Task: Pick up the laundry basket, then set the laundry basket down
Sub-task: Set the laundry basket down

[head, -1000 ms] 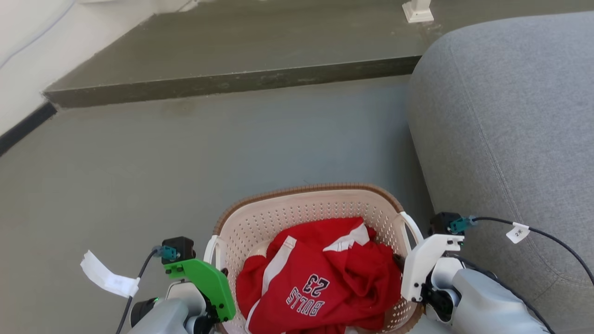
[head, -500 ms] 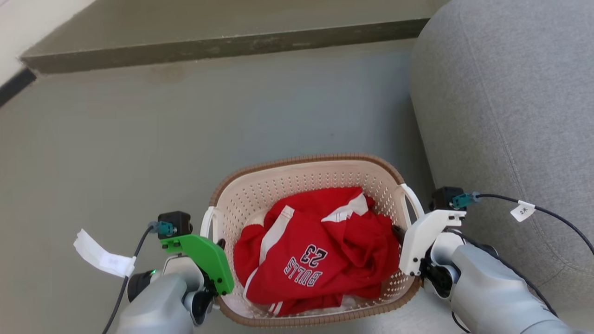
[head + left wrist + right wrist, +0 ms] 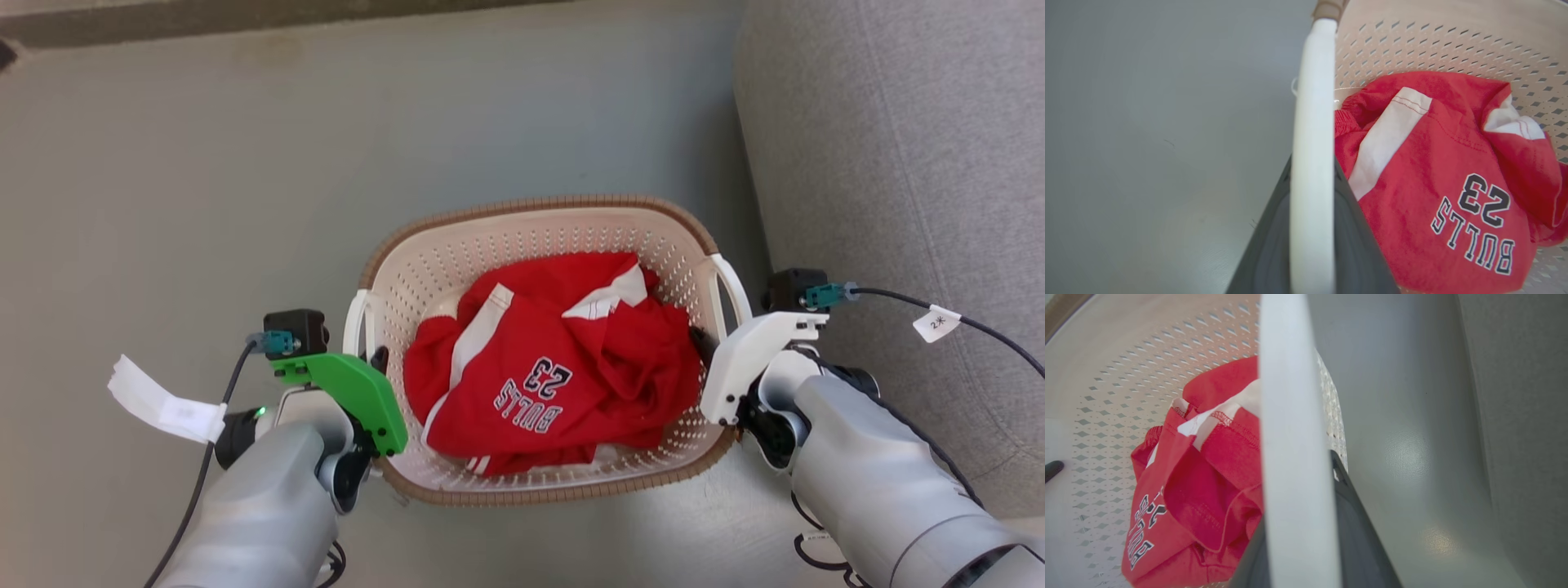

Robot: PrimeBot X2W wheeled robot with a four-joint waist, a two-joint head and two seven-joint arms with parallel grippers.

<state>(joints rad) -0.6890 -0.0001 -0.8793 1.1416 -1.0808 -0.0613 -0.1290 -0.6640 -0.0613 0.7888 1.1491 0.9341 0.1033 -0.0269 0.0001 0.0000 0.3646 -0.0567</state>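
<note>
Place: the laundry basket [image 3: 539, 204] sits between the two arms over the grey floor [image 3: 204, 204], just beside the grey sofa [image 3: 898, 163]. Whether its base touches the floor cannot be told.
Load: a crumpled red jersey [image 3: 555, 367] covers most of the bottom.
Left gripper [image 3: 377, 359]: its dark fingers [image 3: 1355, 253] show on both sides of the white left handle [image 3: 1312, 143], closed on it.
Right gripper [image 3: 700, 339]: its fingers [image 3: 1359, 539] are likewise clamped on the right handle [image 3: 1290, 437].
Weight: probably light, being thin perforated plastic with one soft garment inside.
Stiffness: the walls likely flex, while the rim and handles look firmer.
Surface: the smooth handles could slip or pivot in a pinch.
Hold: the two side handles, taken together and kept level, are the best place to grip.
Risk: uneven arm heights would tilt the basket, and the sofa is close on the right.
</note>
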